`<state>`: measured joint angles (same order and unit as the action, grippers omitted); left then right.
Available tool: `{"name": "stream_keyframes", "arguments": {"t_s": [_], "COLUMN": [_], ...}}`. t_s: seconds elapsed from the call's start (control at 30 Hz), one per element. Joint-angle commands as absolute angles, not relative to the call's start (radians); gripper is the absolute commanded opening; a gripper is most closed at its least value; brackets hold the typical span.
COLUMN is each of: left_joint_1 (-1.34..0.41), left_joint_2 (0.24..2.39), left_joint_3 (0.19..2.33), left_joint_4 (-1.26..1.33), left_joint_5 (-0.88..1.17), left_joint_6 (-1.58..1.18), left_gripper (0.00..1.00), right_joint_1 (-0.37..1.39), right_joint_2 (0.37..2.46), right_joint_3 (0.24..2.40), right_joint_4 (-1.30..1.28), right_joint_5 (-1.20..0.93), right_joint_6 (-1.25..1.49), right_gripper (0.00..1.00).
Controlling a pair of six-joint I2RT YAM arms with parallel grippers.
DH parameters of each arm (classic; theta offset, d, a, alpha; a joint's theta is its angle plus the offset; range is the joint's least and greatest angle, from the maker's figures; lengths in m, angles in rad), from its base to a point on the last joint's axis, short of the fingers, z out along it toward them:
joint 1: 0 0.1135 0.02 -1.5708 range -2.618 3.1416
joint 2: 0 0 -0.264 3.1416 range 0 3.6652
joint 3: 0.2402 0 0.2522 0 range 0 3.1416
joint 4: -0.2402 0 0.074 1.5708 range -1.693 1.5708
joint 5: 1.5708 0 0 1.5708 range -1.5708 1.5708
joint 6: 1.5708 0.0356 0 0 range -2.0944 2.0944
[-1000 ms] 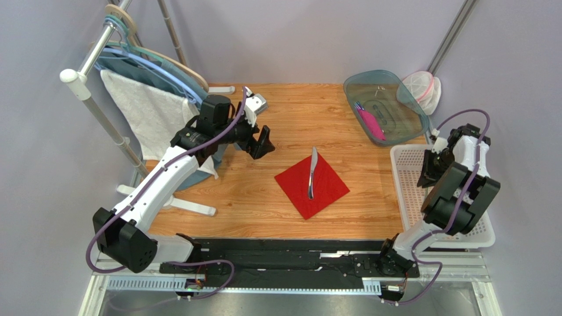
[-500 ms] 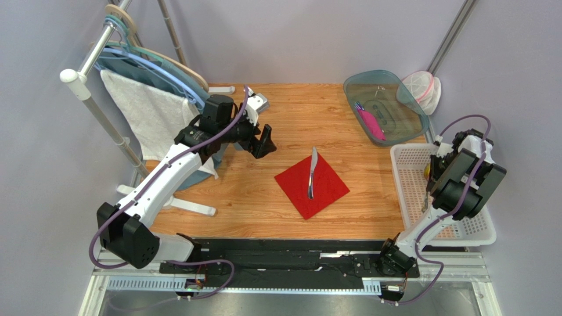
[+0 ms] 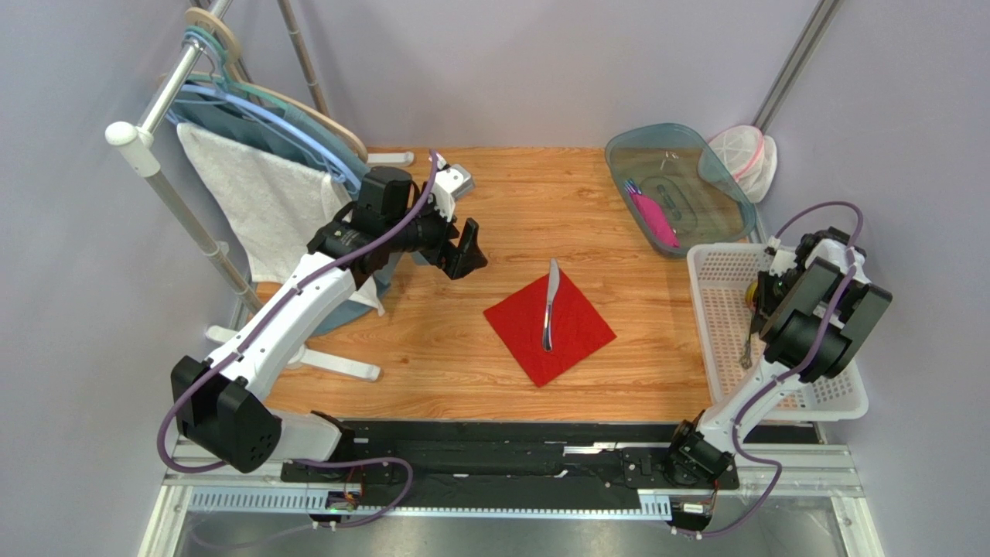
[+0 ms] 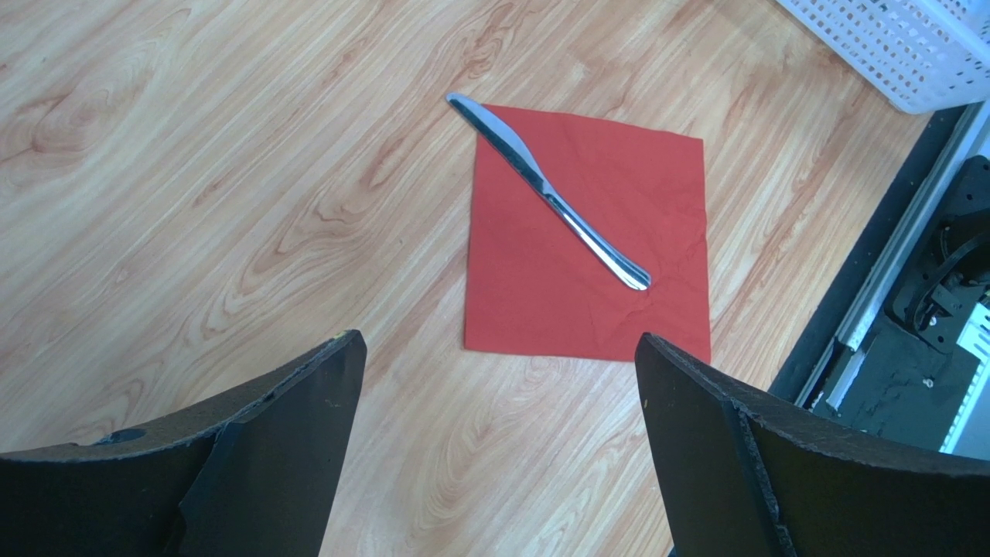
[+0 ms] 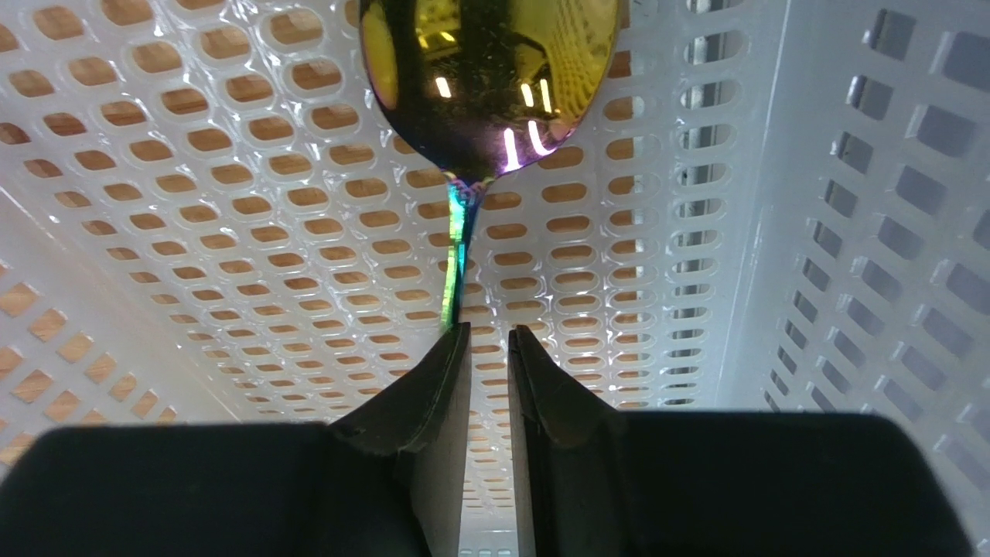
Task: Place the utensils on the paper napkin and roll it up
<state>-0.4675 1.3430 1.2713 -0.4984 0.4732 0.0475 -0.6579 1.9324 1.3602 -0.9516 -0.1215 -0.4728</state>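
The spoon point(image 5: 488, 70) is judged stiff, light and slick. Its thin handle is likely to swivel in a narrow pinch, so a hold at mid-handle is advised. It is seen straight ahead of the right claw point(image 5: 489, 334), bowl farthest away and handle running back to the tip of the claw's left finger. That claw is drawn almost closed, with only a slit left. Whether the handle is actually pinched cannot be told.

The spoon is backed by the white perforated basket point(image 5: 232, 174).

The knife point(image 4: 546, 192) is laid diagonally on the paper napkin point(image 4: 546, 302), ahead of the left claw point(image 4: 497, 339), which is spread wide and holds nothing. The napkin is judged limp and easily torn, best lifted by a corner.

The wooden surface point(image 4: 232, 174) looks smooth, so sliding is to be expected. Ample bare room is left around the napkin.
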Motion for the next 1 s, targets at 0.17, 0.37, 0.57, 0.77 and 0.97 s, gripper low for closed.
{"name": "stream_keyframes", "arguments": {"t_s": [0.17,0.37,0.57,0.77,0.97], "left_joint_1": [-0.462,-0.462,-0.462,-0.462,-0.462], "left_joint_2": [1.344,1.335,1.322,1.313,1.296], "left_joint_3": [1.316,1.313,1.298,1.287,1.273], "left_joint_4": [-0.497,-0.494,-0.473,-0.46,-0.448], "left_joint_5": [0.472,0.468,0.471,0.471,0.46], "left_joint_6": [0.048,0.049,0.038,0.029,0.028], "left_gripper": [0.95,0.95,0.95,0.95,0.96], "right_joint_1": [-0.655,-0.655,-0.653,-0.627,-0.621], "right_joint_2": [1.907,1.791,1.677,1.641,1.611], "right_joint_3": [1.273,1.281,1.299,1.237,1.089], "right_joint_4": [-0.851,-0.864,-0.876,-0.795,-0.617], "right_joint_5": [-0.161,-0.166,-0.216,-0.169,-0.146], "right_joint_6": [-0.479,-0.462,-0.335,-0.209,-0.198], "right_gripper": [0.23,0.23,0.28,0.37,0.42]}}
